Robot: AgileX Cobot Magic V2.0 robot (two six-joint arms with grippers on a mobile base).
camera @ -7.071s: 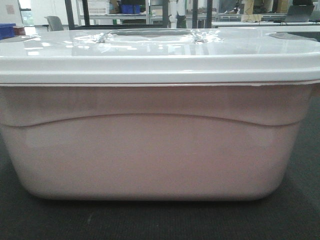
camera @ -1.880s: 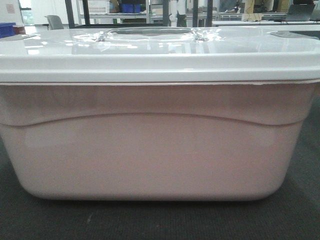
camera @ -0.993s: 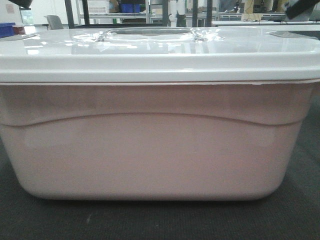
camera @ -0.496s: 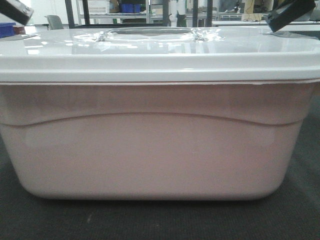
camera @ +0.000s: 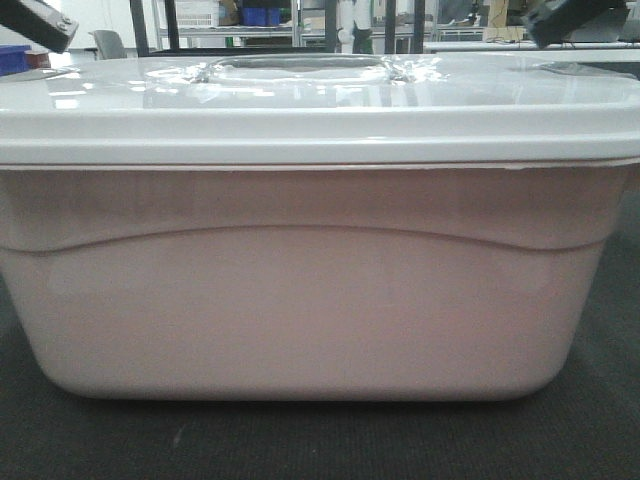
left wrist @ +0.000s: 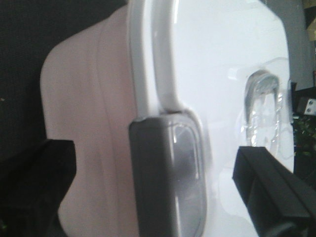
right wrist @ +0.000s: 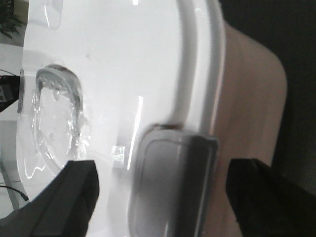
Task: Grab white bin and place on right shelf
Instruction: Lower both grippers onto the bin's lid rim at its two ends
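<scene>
Pre-grasp: left hand and right hand bracket the ends of the white bin.
The bin stands on dark carpet with its lid on and fills the front view. Each hand is spread wide, straddling a grey end latch; we judge that neither grips yet. Next, both should close on the rim together and lift level. The wrist views are blurred, so contact is unclear. The fingers are cut off at the frame edges. We cannot pick out the right shelf.
</scene>
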